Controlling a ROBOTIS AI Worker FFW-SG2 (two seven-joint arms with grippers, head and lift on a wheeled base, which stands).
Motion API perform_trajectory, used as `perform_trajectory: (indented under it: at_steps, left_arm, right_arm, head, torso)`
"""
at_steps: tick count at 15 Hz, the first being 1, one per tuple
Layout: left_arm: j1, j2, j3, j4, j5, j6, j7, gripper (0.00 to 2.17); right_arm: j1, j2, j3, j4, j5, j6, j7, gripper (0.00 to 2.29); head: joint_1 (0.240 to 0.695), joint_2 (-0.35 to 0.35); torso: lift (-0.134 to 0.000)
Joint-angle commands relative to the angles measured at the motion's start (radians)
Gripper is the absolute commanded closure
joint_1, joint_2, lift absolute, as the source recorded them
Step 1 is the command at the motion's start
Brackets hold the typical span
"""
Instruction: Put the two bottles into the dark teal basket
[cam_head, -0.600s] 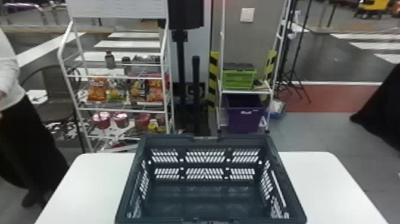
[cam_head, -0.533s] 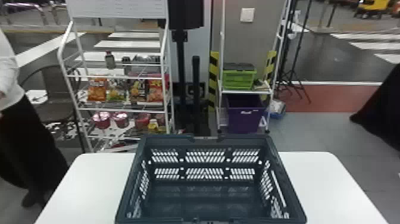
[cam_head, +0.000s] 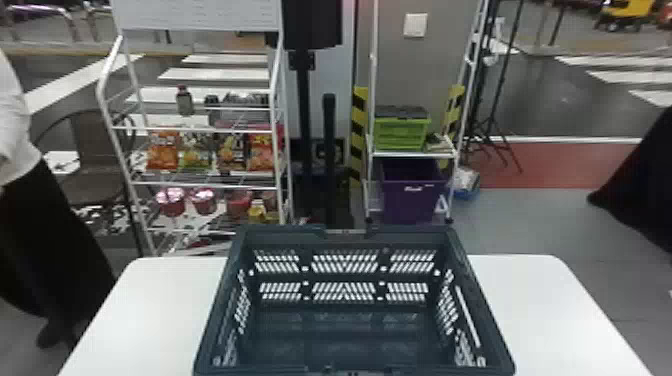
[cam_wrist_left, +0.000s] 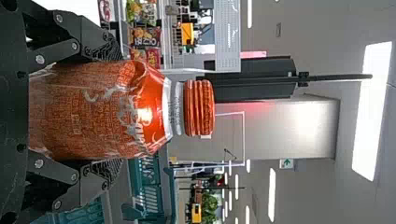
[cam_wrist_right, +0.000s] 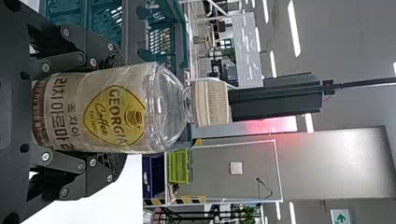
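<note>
Pick-up looks done; carrying and releasing come next

On the left, our left gripper (cam_wrist_left: 112, 111) has the orange bottle (cam_wrist_left: 100, 109) pinched between its two fingers, upright, with the cap standing above them; we see the basket (cam_head: 287, 240) ahead and to the right of that bottle, so the bottle is outside its left side. In the middle, the basket sits on the table (cam_head: 150, 310), open side up; we judge the step in hand to be the carry, with neither bottle put in yet. On the right, our right gripper (cam_wrist_right: 119, 111) is closed around the coffee bottle (cam_wrist_right: 126, 109), also upright, pale cap above the fingers; the basket is ahead and to its left; we cannot tell how high either base hangs.

Next, we would bring each bottle inward over the rim, lower it, then let go; we should lift well enough to clear the side walls, and keep the two grippers apart over the opening; the smooth plastic may slip or tip if released too high.
</note>
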Motion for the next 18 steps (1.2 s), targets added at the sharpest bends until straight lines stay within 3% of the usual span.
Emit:
perform_trajectory:
  at_steps: [1,6,9,14,16,18]
  left_arm:
    - [0.0,0.0,0.0,0.0,0.002,0.0,0.0,2.15]
    - [0.011,0.011,0.0,0.002,0.003,0.0,0.0,2.15]
    - [0.02,0.025,0.0,0.008,0.008,-0.003,0.0,2.15]
    - [0.035,0.049,-0.001,0.002,0.008,-0.006,0.006,2.15]
    - [0.037,0.059,-0.005,0.008,0.011,-0.009,0.006,2.15]
    - [0.037,0.069,-0.005,0.023,0.023,-0.015,0.005,2.15]
  right_arm:
    - [-0.001,0.001,0.002,-0.003,0.0,0.002,0.0,2.05]
    - [0.007,0.001,0.001,-0.12,-0.004,0.036,-0.002,2.05]
    - [-0.023,0.001,-0.001,-0.25,-0.008,0.189,-0.014,2.05]
    - [-0.291,0.001,0.044,-0.41,0.012,0.797,-0.092,2.05]
    - [-0.454,0.0,0.097,-0.43,0.031,1.045,-0.167,2.05]
    - [-0.625,-0.06,0.175,-0.433,0.037,1.309,-0.259,2.05]
  head:
    - [0.499,0.0]
    - [0.499,0.0]
    - [0.499,0.0]
    - [0.499,0.0]
    - [0.499,0.0]
    - [0.499,0.0]
  torso:
    - [0.0]
    - [0.0]
    - [0.0]
    - [0.0]
    - [0.0]
    - [0.0]
